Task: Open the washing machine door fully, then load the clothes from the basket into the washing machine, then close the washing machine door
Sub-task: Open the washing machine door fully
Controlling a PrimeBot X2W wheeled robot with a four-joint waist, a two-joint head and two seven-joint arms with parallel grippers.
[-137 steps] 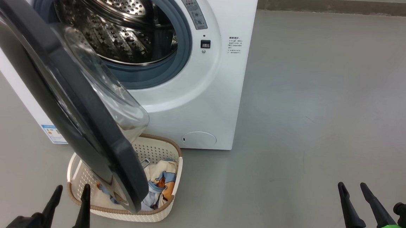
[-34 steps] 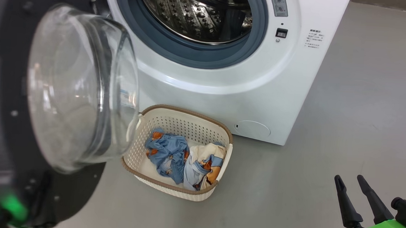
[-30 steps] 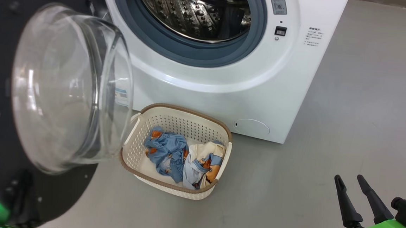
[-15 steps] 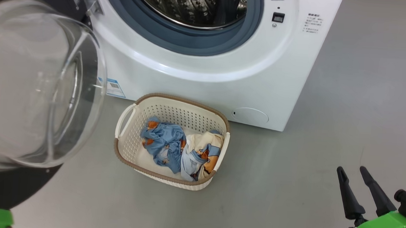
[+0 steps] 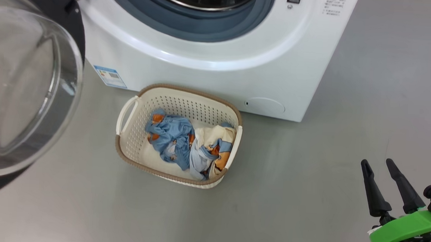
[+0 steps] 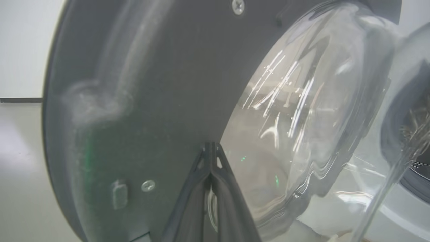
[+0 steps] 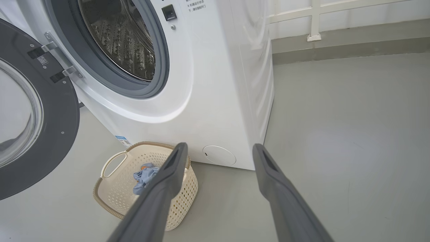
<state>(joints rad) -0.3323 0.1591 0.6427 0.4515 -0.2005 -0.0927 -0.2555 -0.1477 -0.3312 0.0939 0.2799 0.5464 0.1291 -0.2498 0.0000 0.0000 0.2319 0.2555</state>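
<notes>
The white washing machine (image 5: 211, 72) stands at the top of the head view with its drum mouth uncovered. The washing machine door (image 5: 19, 83) is swung wide to the left, its glass bulge facing me. In the left wrist view my left gripper (image 6: 211, 145) is shut and empty, its tips close against the door's inner face (image 6: 151, 84) where the black rim meets the glass. The basket (image 5: 124, 145) sits on the floor before the machine, holding the blue and cream clothes (image 5: 182, 143). My right gripper (image 5: 377, 162) hangs open at the lower right, well apart from the basket (image 7: 114, 188).
Grey floor (image 5: 308, 201) spreads wide to the right of the machine and in front of the basket. A blue label sticker (image 5: 108, 76) and a round cover (image 5: 265, 105) mark the machine's lower front. A wall base (image 7: 352, 47) runs behind.
The door has swung further left, away from over the basket, with the left gripper at it. The head camera has tilted down and shifted. The right gripper stays open in its place.
</notes>
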